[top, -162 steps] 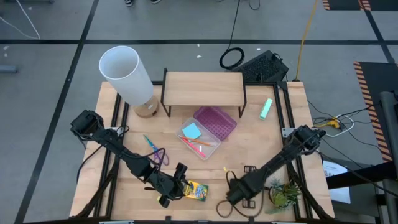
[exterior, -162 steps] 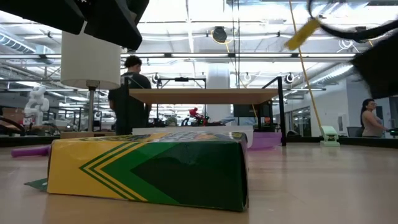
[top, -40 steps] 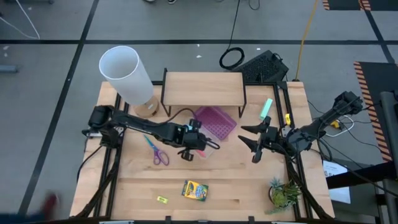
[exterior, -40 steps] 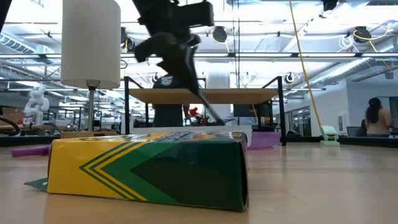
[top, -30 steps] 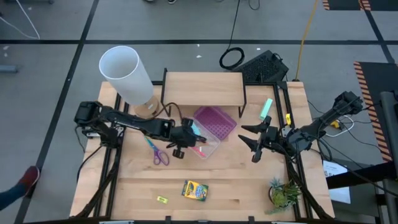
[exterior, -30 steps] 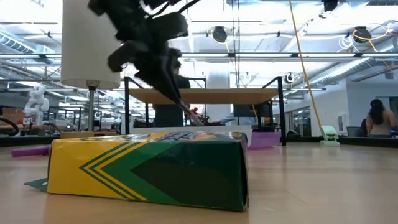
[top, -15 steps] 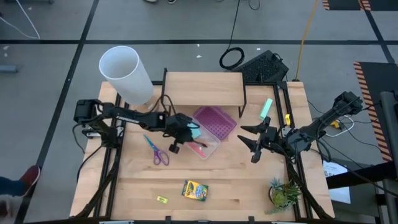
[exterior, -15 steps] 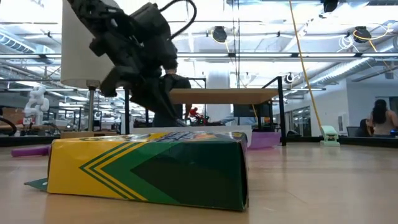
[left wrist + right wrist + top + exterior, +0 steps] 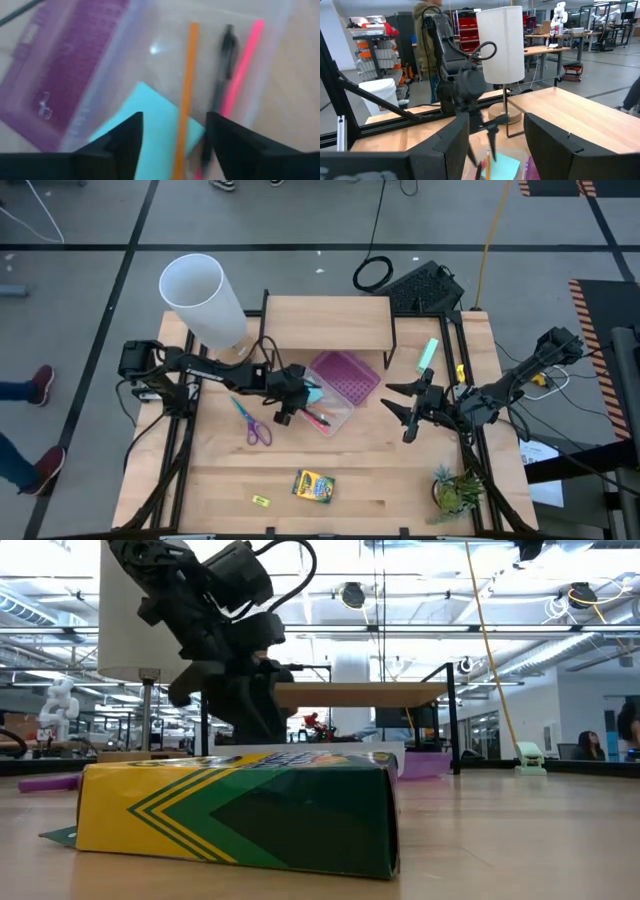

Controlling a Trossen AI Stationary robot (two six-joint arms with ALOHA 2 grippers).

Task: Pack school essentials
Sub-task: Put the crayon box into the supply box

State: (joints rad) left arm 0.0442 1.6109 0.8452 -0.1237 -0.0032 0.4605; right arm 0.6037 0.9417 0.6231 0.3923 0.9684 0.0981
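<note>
Lying side by side: thin orange pencil [image 9: 185,95], black pen [image 9: 221,75], pink pen [image 9: 241,67].

Wide bare table [image 9: 400,480] in front, broken only by crayon box [image 9: 313,485] and tiny yellow piece [image 9: 260,500]. Behind, blocked by shelf [image 9: 327,321] and lamp [image 9: 205,302]. Open case [image 9: 323,404] crowded by left gripper [image 9: 284,412]; plant [image 9: 458,492] at right corner.

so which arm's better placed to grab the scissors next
Left. Its gripper hangs open at the case, right beside the scissors. The right gripper sits across the case, farther off.
</note>
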